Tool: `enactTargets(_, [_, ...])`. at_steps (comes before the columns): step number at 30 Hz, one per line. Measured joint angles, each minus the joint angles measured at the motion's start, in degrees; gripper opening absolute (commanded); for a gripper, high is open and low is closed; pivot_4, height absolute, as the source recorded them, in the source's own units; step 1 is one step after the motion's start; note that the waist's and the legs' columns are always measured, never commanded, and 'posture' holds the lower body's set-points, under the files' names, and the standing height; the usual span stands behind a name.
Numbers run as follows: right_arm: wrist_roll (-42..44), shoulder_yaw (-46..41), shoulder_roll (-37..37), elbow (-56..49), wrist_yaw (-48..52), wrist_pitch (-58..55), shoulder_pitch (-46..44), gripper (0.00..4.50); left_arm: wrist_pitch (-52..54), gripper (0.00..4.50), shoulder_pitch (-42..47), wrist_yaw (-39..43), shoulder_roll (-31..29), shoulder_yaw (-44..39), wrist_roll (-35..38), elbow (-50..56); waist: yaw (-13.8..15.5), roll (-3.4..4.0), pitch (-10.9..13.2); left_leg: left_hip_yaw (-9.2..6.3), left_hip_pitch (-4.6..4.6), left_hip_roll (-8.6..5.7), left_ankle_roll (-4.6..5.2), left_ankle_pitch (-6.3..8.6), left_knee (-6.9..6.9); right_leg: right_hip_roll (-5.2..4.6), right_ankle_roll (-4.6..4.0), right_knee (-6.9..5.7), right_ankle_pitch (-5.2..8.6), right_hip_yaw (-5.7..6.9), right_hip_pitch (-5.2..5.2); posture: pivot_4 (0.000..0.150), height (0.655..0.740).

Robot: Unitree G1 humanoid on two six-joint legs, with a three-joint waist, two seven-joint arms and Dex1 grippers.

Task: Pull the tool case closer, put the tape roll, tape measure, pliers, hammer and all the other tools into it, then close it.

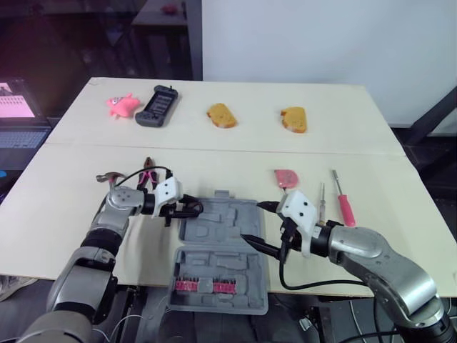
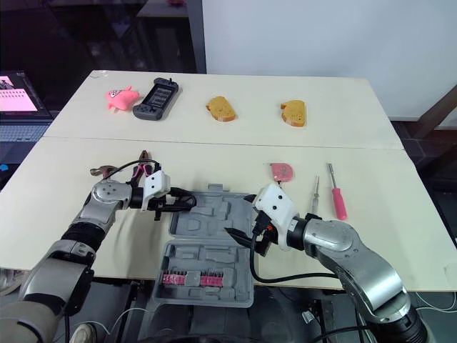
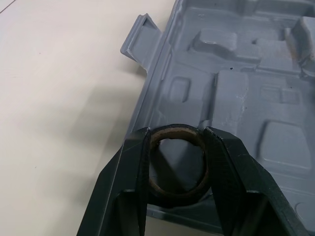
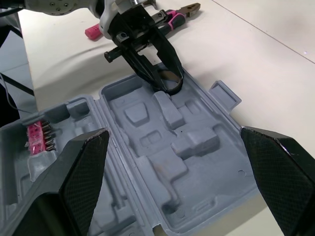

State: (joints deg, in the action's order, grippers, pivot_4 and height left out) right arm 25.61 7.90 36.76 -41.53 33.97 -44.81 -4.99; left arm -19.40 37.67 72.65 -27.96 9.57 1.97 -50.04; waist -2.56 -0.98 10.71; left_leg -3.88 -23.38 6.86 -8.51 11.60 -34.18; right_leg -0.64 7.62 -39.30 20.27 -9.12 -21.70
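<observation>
Black tape on a cardboard core, the tape roll (image 3: 176, 194) is clamped across its diameter between the two fingers of the left gripper (image 1: 190, 209), just inside the left rim of the open tool case (image 1: 214, 233), which lies at the near table edge between both arms. The moulded recesses lie to the robot's right of the roll, but we judge that release calls for no inward shift. The right gripper (image 1: 251, 221) hangs spread wide over the case's right side, grasping nothing.
</observation>
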Motion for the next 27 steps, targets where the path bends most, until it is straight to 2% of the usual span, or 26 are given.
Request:
enactTargets(6, [0.02, -0.35, 0.3, 0.0, 0.0, 0.01, 0.0, 4.5, 2.17, 1.78, 0.97, 1.17, 0.04, -0.12, 1.19, -0.43, 0.01, 0.0, 0.0, 0.0, -0.01, 0.0, -0.03, -0.03, -0.01, 0.0, -0.01, 0.0, -0.01, -0.01, 0.0, 0.15, 0.7395])
enactTargets(10, [0.48, -3.53, 0.39, 0.01, 0.13, 0.37, 0.1, 4.5, 13.05, 1.78, 2.43, 5.13, -0.98, -4.31, 8.02, 5.53, 0.09, -0.17, 0.11, -0.01, -0.2, 0.0, -0.04, -0.03, 0.03, 0.01, 0.02, 0.01, -0.02, 0.01, -0.16, 0.15, 0.7395])
enactTargets(13, [0.87, -6.28, 0.44, 0.04, 0.31, 1.0, 0.43, 4.5, 20.68, 1.78, 4.64, 7.5, -5.59, -7.65, 12.48, 13.42, 0.07, -0.16, 0.11, -0.01, -0.17, 0.0, -0.03, -0.03, 0.05, -0.01, 0.08, 0.07, 0.0, 0.01, -0.11, 0.15, 0.7395])
enactTargets(16, [1.79, -11.97, 2.1, 0.81, 1.74, 2.38, 2.85, 4.5, 29.73, 1.78, 2.91, 9.93, -12.91, -9.91, 15.82, 21.3, -0.27, -0.13, 0.12, 0.0, -0.11, 0.0, 0.05, 0.02, 0.27, -0.01, 0.07, 0.11, 0.02, 0.01, -0.14, 0.15, 0.7395])
enactTargets(19, [1.8, -19.84, 4.41, 3.22, 3.71, 4.85, 7.83, 4.5, 33.04, 1.78, -4.04, 10.86, -20.64, -13.01, 16.72, 24.99, -0.24, -0.09, 0.13, 0.03, -0.09, 0.01, 0.14, 0.07, 0.37, -0.01, 0.03, 0.14, 0.1, 0.02, -0.19, 0.15, 0.7395])
enactTargets(23, [1.74, -31.82, 4.91, 7.61, 7.83, 9.88, 18.6, 4.5, 31.56, 1.78, -16.74, 8.32, -27.7, -19.68, 16.45, 22.31, 0.18, -0.12, 0.16, 0.06, -0.1, 0.01, 0.3, 0.17, 0.39, -0.04, -0.04, 0.15, 0.18, 0.06, -0.2, 0.15, 0.7395])
enactTargets(25, [1.32, -37.4, 4.76, 10.44, 11.04, 14.76, 24.61, 4.5, 27.79, 2.32, -22.46, 5.49, -30.53, -24.01, 15.9, 18.27, 0.31, -0.14, 0.17, 0.1, -0.1, 0.01, 0.29, 0.18, 0.37, -0.07, -0.07, 0.16, 0.2, 0.06, -0.19, 0.15, 0.7395])
enactTargets(27, [0.35, -42.25, 4.42, 14.77, 13.62, 18.78, 29.71, 4.5, 24.81, 3.17, -26.76, 2.46, -32.44, -29.1, 15.56, 13.53, 0.38, -0.28, 0.23, 0.12, -0.1, 0.01, 0.27, 0.19, 0.33, -0.09, -0.3, 0.2, 0.34, 0.05, -0.18, 0.15, 0.7395])
